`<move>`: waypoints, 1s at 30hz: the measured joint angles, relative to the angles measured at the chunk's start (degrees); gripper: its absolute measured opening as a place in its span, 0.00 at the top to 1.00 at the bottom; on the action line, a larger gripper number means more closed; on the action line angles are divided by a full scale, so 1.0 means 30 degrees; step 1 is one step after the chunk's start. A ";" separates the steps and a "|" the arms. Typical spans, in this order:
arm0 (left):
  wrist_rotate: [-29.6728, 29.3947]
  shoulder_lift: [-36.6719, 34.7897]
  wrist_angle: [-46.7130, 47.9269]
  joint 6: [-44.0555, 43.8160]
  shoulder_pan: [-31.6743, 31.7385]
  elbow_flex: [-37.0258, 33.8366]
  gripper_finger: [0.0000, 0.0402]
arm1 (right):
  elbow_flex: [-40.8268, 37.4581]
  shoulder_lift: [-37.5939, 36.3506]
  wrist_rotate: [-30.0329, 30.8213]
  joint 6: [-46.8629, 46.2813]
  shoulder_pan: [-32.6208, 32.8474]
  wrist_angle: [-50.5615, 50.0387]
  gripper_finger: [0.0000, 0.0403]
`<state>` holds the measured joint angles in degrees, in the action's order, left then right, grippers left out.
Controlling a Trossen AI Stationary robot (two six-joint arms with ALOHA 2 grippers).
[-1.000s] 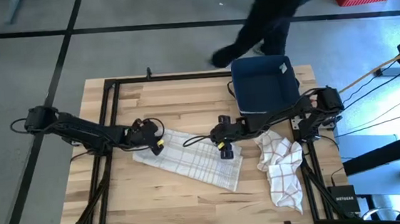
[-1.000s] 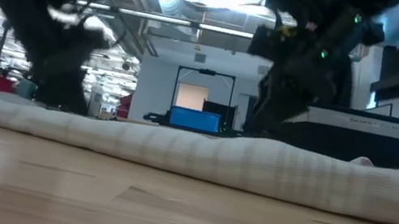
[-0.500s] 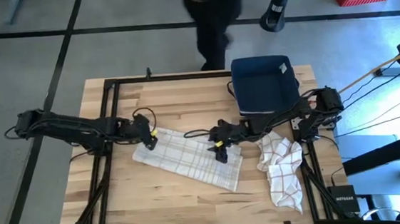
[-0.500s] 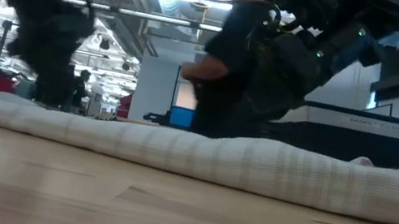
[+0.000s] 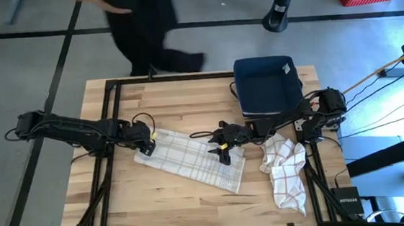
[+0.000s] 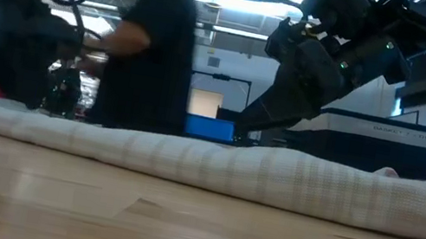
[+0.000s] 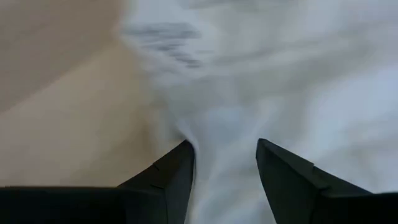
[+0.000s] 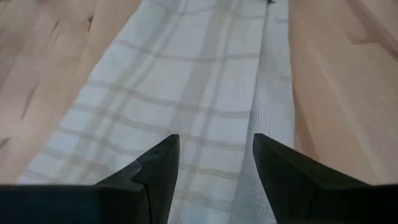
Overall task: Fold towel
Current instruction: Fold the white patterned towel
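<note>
The towel (image 5: 191, 159) lies flat in the middle of the worktop (image 5: 165, 101) as a long plaid strip, running from its far-left end to its near-right end, and looks already doubled over at least once. The left gripper (image 5: 145, 141) sits low on the towel's far-left end with its jaws parted, and its wrist view shows cloth puckered up between the fingers (image 7: 168, 180) but not yet pinched. The right gripper (image 5: 223, 152) is down over the right part of the strip, jaws likewise apart, with plaid cloth lying flat beneath them.

The risk from here, as I judge it, is an uneven pickup: if one gripper closes on only the top layer (the layers lie tight together), the fold would peel open rather than carry over. A lift by one end alone would drag the strip askew. A crumpled second towel (image 5: 284, 170) lies just right of it, beside the dark blue bin (image 5: 267, 85), and could snag. A person (image 5: 144, 24) passes beyond the far edge.
</note>
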<state>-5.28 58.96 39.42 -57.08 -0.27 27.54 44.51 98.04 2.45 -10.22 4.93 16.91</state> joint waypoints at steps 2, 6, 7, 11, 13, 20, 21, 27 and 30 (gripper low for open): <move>0.0951 0.0004 -0.1251 0.1350 0.0000 0.0005 0.59 | 0.0000 0.0000 -0.0001 0.0014 0.0000 0.0015 0.48; 0.1576 0.0012 -0.3308 0.3574 -0.0236 0.0017 0.61 | 0.0000 0.0059 -0.0173 0.0051 0.0000 0.0069 0.48; 0.1580 0.0078 -0.3494 0.4007 -0.0303 0.0019 0.62 | 0.0000 0.0105 -0.0173 0.0051 0.0000 0.0122 0.48; 0.1486 0.0599 -0.3374 0.5572 -0.0524 0.0019 0.73 | 0.0000 0.0419 -0.0175 0.0049 0.0000 0.0266 0.48; 0.0637 0.1101 -0.3316 0.6178 -0.0553 0.0019 0.80 | -0.0015 0.0500 -0.0180 0.0044 0.0000 0.0523 0.48; -0.1812 0.2756 -0.4089 0.7573 -0.0564 0.0024 0.97 | 0.0344 0.0539 -0.0180 0.0022 0.0000 0.1221 0.48; -0.1829 0.2776 -0.4296 0.7622 -0.0704 0.0076 0.98 | 0.0466 0.0539 -0.0199 0.0019 0.0000 0.1159 0.48; -0.1956 0.1897 -0.4046 0.8847 -0.2369 0.2530 0.99 | 0.1742 0.0254 -0.1535 0.0007 0.0000 -0.0023 0.48; -0.2189 0.1207 -0.3384 1.0217 -0.3636 0.4505 0.99 | 0.2714 0.0045 -0.1944 -0.0020 0.0000 -0.1186 0.48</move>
<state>-11.85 62.58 29.27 -26.43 -11.18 41.05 52.65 98.17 -3.38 -10.28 4.93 13.35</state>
